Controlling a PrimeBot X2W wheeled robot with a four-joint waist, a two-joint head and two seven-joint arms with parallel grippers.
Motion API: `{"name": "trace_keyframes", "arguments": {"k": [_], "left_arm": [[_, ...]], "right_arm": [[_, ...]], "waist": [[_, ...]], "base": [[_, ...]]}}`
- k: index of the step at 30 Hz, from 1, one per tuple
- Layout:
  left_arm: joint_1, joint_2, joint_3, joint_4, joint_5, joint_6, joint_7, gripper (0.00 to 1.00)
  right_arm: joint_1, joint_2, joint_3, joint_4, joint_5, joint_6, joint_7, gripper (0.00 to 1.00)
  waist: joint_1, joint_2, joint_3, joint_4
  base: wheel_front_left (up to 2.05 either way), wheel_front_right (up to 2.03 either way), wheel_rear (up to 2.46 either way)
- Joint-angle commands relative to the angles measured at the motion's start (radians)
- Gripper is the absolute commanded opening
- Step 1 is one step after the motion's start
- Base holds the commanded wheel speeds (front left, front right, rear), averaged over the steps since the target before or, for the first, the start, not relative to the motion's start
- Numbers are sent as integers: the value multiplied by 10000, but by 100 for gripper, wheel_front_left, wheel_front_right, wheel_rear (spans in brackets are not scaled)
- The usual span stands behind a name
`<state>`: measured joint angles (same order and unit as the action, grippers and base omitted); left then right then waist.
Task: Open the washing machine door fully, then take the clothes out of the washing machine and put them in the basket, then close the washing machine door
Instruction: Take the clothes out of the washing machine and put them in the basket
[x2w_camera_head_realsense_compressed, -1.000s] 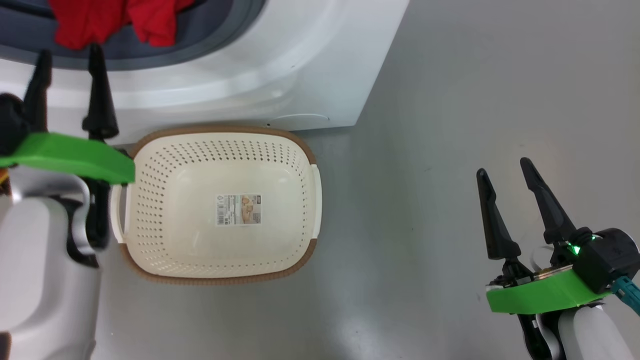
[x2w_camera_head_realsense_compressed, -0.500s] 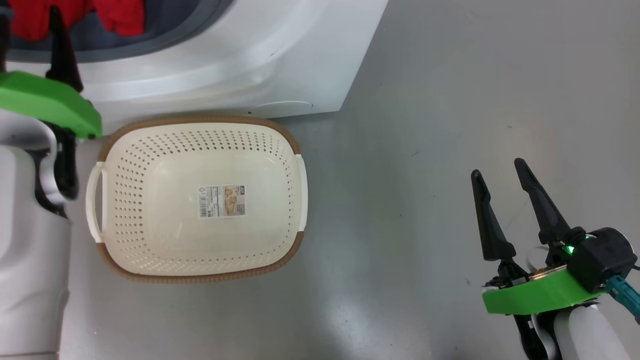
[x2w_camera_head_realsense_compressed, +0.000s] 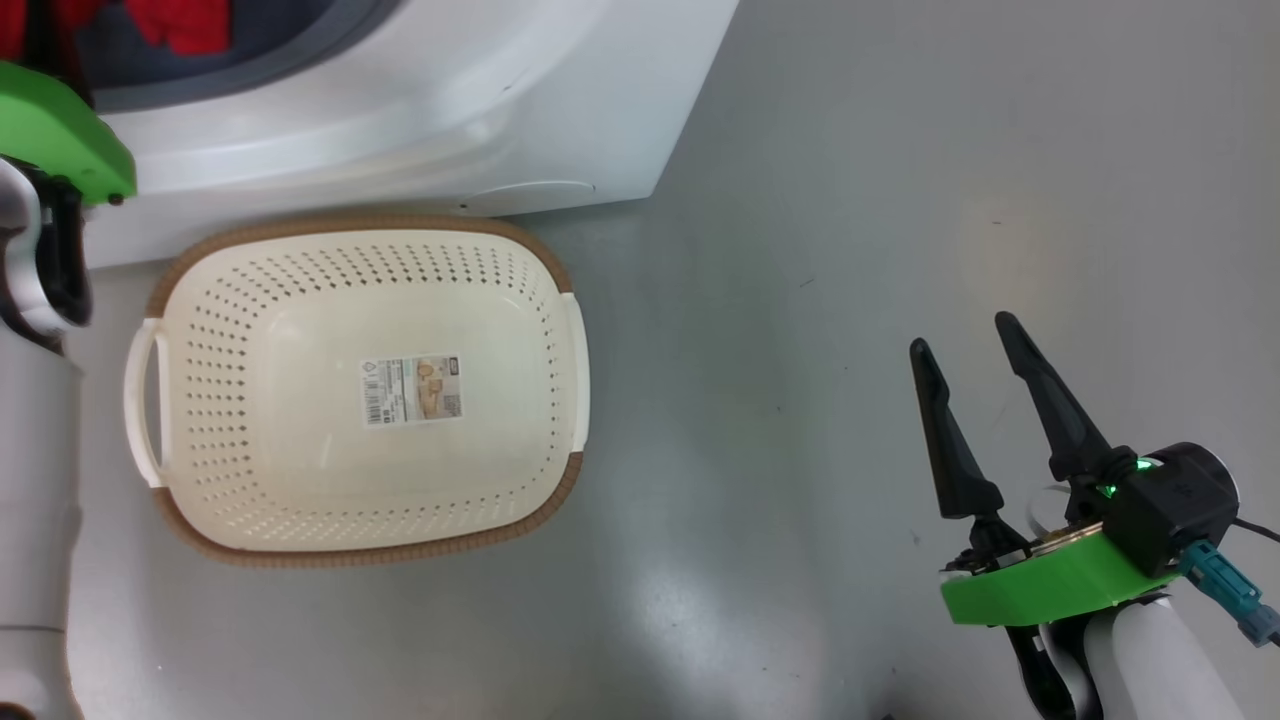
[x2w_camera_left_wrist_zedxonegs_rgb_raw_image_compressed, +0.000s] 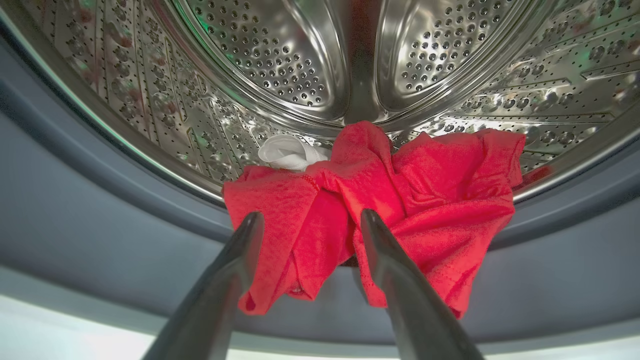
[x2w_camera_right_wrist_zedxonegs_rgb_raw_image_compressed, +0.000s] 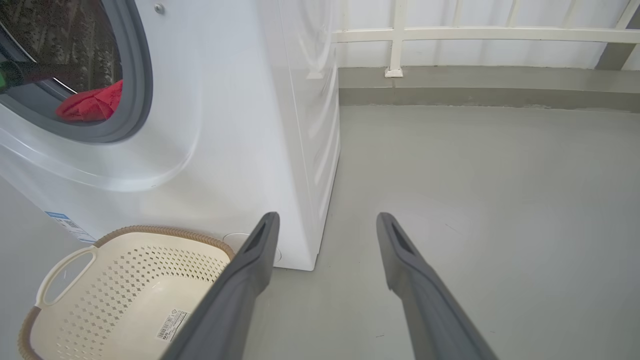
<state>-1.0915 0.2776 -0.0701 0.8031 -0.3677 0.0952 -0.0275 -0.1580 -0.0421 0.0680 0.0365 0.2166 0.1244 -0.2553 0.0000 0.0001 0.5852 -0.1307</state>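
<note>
Just push the wide-open left gripper (x2w_camera_left_wrist_zedxonegs_rgb_raw_image_compressed: 311, 215) deeper into the clothes (x2w_camera_left_wrist_zedxonegs_rgb_raw_image_compressed: 425, 190) at the near lip of the drum (x2w_camera_left_wrist_zedxonegs_rgb_raw_image_compressed: 280, 65), pinch a thick fold, leave the open right gripper (x2w_camera_head_realsense_compressed: 960, 332) alone

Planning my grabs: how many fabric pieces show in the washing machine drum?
2: a crumpled bright red cloth draped over the grey rubber gasket, and a small white piece behind it in the steel drum. They may be one garment; more may hide underneath.
</note>
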Motion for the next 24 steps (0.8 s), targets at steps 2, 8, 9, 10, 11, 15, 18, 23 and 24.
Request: {"name": "trace_keyframes", "arguments": {"k": [2,8,9,10,11,15,18,23,24], "left_arm": [[-291,643,134,9,79,-77,81,100],[-901,846,-46,768,165,-101,494,100],[-997,877,-58,890,160,-103,570,100],[-1087,919,-91,1013,183,-92,652,100],[-1177,966,-119,1134,201,-89,720,100],[-1457,1144,-213,1612,274,-21,942,100],[-1588,1251,-281,1930,322,56,1096,100],[-1723,1421,-373,2408,400,265,1291,100],[-1744,1469,-397,2505,428,321,1329,100]], "right_arm": [[-4,-81,249,-162,-144,63,-65,100],[-52,-81,379,-65,-178,63,-65,100],[-58,-81,412,-53,-182,63,-65,100],[-60,-81,439,-35,-176,63,-65,100],[-66,-81,461,-22,-171,63,-65,100],[-127,-81,544,31,-137,63,-65,100],[-156,-81,597,58,-109,63,-65,100],[-223,-81,707,115,-35,63,-65,100],[-234,-81,731,120,-17,63,-65,100]], "waist": [[0,-1,86,-88],[0,-1,238,-229],[0,-1,257,-260],[0,-1,276,-290],[0,-1,300,-321],[0,-1,384,-467],[0,-1,444,-570],[0,-1,560,-729],[0,-1,575,-759]], "base": [[0,0,0],[0,0,0],[0,0,0],[0,0,0],[0,0,0],[0,0,0],[0,0,0],[0,0,0],[0,0,0]]}}
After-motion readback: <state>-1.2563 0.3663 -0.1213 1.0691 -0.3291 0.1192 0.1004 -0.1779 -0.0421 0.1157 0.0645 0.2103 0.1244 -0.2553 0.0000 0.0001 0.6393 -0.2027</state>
